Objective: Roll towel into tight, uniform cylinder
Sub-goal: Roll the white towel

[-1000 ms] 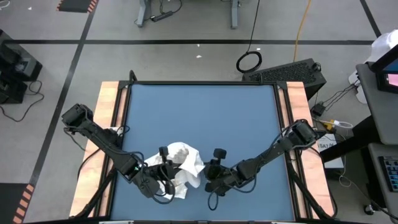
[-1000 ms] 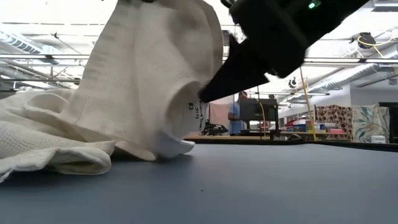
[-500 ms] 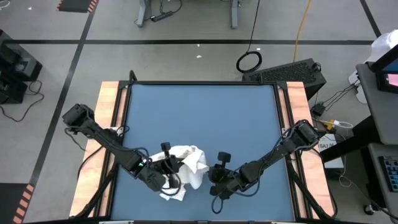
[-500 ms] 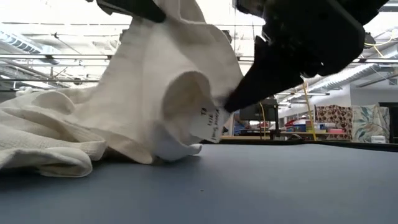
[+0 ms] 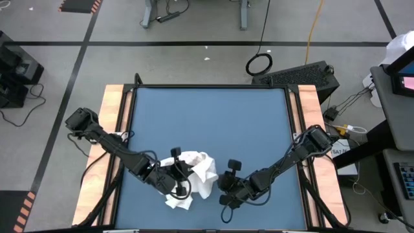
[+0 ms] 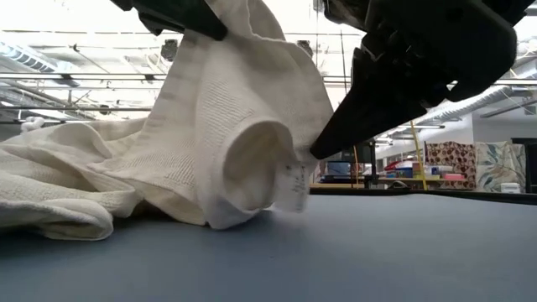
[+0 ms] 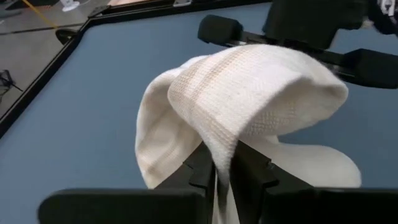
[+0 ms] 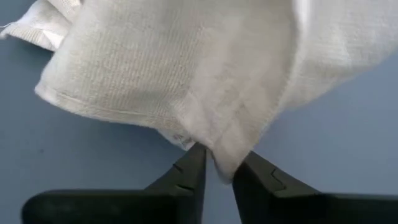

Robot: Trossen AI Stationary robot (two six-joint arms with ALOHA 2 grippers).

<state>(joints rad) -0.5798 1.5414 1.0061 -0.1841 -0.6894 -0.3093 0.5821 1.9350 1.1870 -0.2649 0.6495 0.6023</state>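
light: bright, even overhead | shadows: soft | low view: ceiling glare, near cloth blurred

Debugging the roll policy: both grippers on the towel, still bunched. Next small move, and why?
Probably pull the two grips apart to stretch the towel flat. The left gripper and the right gripper each pinch a fold of it, and it hangs crumpled between them, part heaped on the blue table. There is no straight edge yet to start a tight roll from.

1. Towel [image 5: 194,171]: white to cream, fine woven rib texture, tan bands near one hem.
2. Table [image 5: 213,123]: flat blue top, light wood side strips.
3. Left hand [image 7: 222,177], right hand [image 8: 216,177]: black fingers.
4. Floor [image 5: 194,61]: grey, dark lines.
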